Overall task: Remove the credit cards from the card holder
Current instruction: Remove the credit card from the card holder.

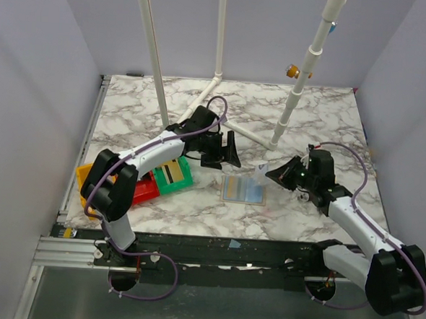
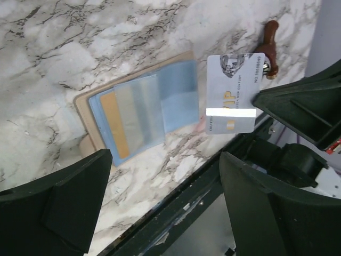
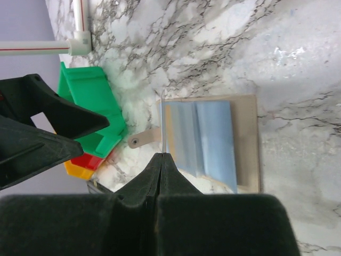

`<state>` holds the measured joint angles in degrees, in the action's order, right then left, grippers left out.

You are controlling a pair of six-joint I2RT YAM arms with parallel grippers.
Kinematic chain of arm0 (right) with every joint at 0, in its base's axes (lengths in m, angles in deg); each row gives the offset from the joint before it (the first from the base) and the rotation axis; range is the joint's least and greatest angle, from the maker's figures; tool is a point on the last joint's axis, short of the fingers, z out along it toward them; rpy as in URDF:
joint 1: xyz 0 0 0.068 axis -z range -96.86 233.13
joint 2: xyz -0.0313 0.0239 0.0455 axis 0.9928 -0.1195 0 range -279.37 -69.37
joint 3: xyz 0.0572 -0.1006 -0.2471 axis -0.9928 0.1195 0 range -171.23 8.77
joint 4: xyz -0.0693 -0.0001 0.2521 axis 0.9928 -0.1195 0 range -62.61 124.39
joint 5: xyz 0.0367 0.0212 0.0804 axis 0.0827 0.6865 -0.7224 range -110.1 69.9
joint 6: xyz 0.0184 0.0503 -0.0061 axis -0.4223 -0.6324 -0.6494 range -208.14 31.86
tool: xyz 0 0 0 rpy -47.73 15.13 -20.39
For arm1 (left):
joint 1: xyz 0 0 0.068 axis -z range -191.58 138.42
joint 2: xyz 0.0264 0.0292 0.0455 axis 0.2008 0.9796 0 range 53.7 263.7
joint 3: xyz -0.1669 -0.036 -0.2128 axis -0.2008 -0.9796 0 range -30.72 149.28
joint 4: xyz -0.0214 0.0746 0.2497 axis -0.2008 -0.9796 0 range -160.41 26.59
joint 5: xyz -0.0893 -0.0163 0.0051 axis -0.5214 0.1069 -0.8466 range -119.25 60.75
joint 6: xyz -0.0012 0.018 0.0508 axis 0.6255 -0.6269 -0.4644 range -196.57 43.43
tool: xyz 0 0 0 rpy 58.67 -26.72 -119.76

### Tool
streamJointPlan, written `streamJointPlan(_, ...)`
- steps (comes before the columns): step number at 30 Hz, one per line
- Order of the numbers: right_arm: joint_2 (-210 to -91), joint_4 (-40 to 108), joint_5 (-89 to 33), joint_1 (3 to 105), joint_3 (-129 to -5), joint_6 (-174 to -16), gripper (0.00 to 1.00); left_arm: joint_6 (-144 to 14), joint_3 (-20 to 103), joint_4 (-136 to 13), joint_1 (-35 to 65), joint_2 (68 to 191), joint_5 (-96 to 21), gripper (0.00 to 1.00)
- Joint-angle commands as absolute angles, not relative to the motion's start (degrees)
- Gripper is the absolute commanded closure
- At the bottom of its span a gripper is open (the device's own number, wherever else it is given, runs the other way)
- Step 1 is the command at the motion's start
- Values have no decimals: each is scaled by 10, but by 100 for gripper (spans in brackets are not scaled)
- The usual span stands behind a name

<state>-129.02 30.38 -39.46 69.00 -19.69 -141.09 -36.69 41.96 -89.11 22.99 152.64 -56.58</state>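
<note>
The card holder (image 1: 244, 189) lies open and flat on the marble table, a tan sleeve with pale blue-grey pockets (image 2: 139, 114), also in the right wrist view (image 3: 213, 138). A yellowish strip (image 2: 114, 125) shows in one pocket. My right gripper (image 1: 283, 172) is shut on a white credit card (image 1: 263, 168) with dark marks (image 2: 230, 93). It holds the card in the air above the holder's right edge. At the tips (image 3: 162, 156) the card shows edge-on (image 3: 162, 125). My left gripper (image 1: 224, 151) hangs open just left of the holder, with nothing between its fingers (image 2: 165, 157).
Green (image 1: 172, 173), red (image 1: 146, 190) and yellow (image 1: 88, 173) bins sit under my left arm, left of the holder. A white pipe frame (image 1: 233, 124) stands behind both grippers. The table's dark front rail (image 1: 229, 247) runs close below the holder.
</note>
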Motion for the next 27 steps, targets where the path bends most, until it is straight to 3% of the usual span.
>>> streamJointPlan(1,-1303,329,-443,693,-219,-1429,99,-331,385,-827,213,1499,-644,15)
streamJointPlan(13,-1320,421,-527,694,-215,-1487,99,-249,314,-695,195,1484,-744,16)
streamJointPlan(27,-1385,660,-626,694,-166,-1625,99,-145,279,-561,188,1476,-817,20)
